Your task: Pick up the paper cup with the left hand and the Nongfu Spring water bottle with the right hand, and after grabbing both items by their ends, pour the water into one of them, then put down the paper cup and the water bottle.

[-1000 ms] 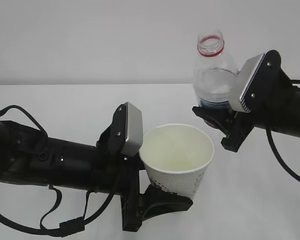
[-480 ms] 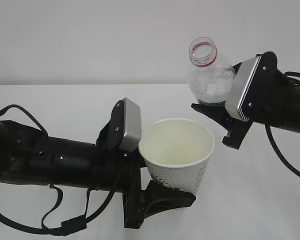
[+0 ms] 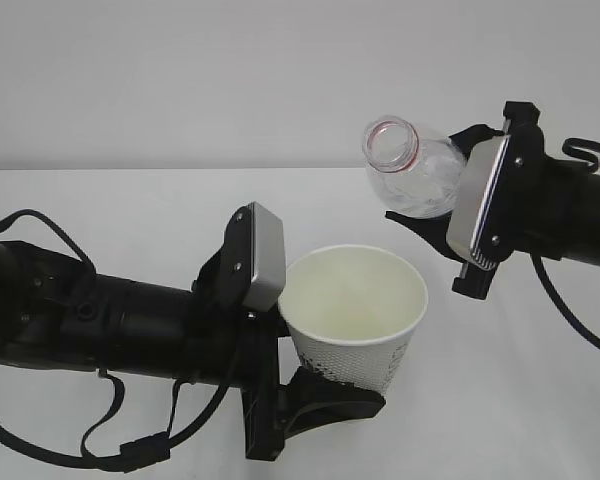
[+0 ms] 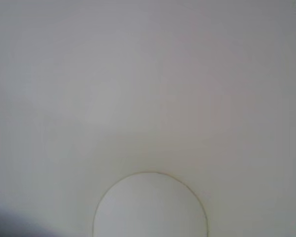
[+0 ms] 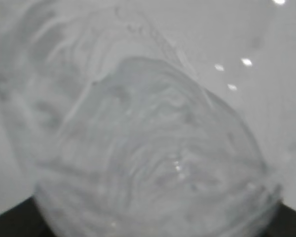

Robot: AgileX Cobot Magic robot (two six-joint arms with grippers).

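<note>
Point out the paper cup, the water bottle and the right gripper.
paper cup [image 3: 365, 350]: exterior view, on its printed outer wall.
water bottle [image 3: 420, 180]: exterior view, on its clear shoulder.
right gripper [image 3: 432, 232]: exterior view, between its fingertips, under the bottle.

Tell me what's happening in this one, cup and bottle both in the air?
Yes, both are held up. The left claw grips the paper cup near its base, upright, mouth open. The right claw holds the Nongfu Spring water bottle above and to the right of the cup, capless and tilted with its mouth toward the cup. No stream of water is visible, and the cup's inside looks dry in the exterior view, so the pour seems about to begin.
</note>
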